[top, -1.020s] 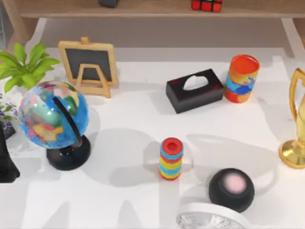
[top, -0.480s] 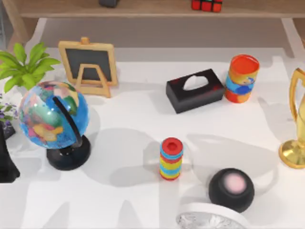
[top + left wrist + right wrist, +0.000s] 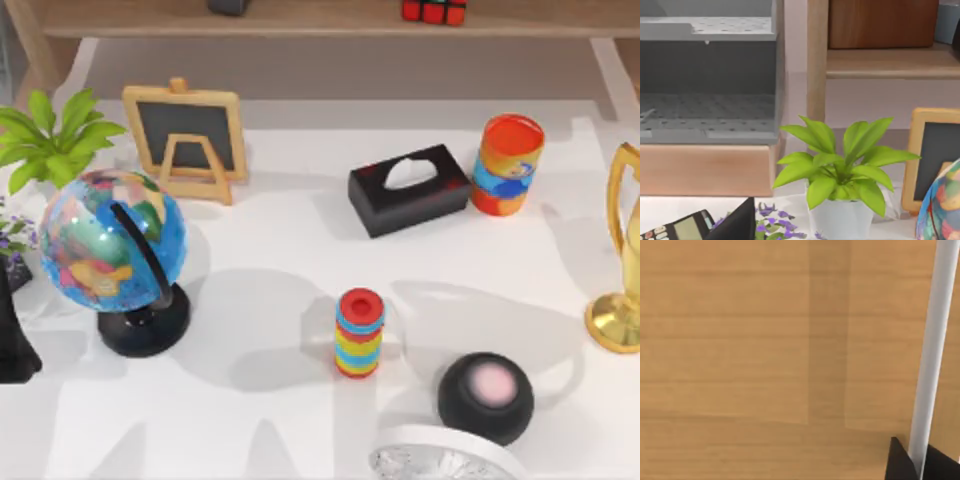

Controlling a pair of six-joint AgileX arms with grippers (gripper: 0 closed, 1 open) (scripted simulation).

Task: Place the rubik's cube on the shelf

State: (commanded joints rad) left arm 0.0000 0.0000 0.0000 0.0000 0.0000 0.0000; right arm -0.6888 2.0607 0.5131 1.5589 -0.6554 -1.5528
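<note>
The rubik's cube, red tiles with black grid lines, rests on the light-brown wooden shelf at the far edge of the top view, right of centre. No gripper is near it. My left arm is a dark shape parked at the table's left edge; a dark tip of its gripper juts in near the plant in the left wrist view. The right wrist view faces plain wooden board up close, with a dark part of the right gripper at the frame's corner.
On the white table stand a globe, a small chalkboard easel, a black tissue box, a striped can, a striped cylinder, a black round speaker, a gold trophy and a potted plant.
</note>
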